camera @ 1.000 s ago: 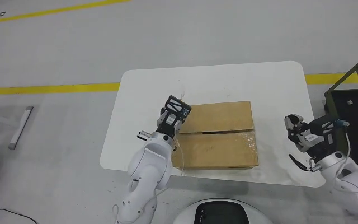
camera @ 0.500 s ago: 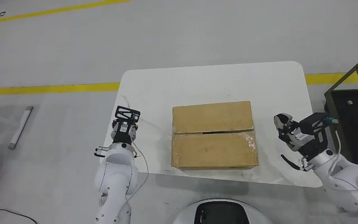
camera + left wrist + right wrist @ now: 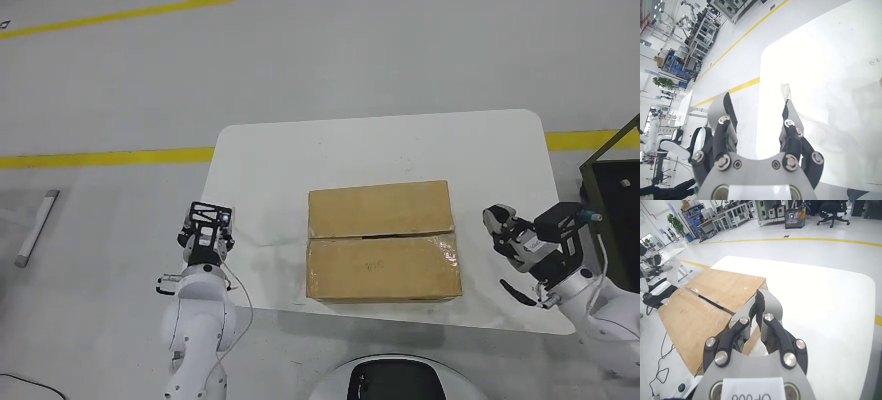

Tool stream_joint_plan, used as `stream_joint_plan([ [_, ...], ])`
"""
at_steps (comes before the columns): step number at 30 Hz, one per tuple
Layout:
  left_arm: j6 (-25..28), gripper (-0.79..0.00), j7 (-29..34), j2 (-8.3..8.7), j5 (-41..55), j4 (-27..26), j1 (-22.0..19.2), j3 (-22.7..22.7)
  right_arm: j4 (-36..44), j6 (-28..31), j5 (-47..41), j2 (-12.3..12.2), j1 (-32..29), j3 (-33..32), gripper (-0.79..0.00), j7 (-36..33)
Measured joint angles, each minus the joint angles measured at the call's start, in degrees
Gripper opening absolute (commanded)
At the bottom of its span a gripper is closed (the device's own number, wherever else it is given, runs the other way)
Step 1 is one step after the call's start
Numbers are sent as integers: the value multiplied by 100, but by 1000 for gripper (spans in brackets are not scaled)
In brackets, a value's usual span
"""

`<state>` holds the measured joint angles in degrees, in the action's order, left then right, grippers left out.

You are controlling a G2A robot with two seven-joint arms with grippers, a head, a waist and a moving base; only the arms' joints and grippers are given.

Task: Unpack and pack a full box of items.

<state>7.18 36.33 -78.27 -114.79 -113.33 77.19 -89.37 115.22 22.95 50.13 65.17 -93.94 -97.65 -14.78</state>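
Box (image 3: pixel 383 240) of brown cardboard, flaps down, clear tape (image 3: pixel 715 310) along seam

One box (image 3: pixel 381 240), one table (image 3: pixel 400 140), two tools: left tool (image 3: pixel 756 98), right tool (image 3: pixel 758 298).

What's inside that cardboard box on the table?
Nothing of its contents can be seen. The cardboard box sits on the white table with both top flaps folded down; only a thin dark gap runs between them, too narrow to look through.
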Motion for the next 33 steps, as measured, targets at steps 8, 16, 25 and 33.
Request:
stream_joint_plan([
  [8, 5, 0, 80, 39, -15, -33, 35, -451, -2, 187, -47, -6, 11, 139, -785, 29],
  [16, -102, 0, 82, 33, 384, -159, 9, -588, 6, 502, 12, -25, 18, 327, -785, -91],
  [25, -116, 0, 19, 45, 532, -329, -71, -682, -50, 771, 304, -71, 13, 490, -785, -533],
  [33, -68, 0, -52, 78, 563, -389, -162, -931, -79, 703, 305, -89, 60, 499, -785, -559],
])
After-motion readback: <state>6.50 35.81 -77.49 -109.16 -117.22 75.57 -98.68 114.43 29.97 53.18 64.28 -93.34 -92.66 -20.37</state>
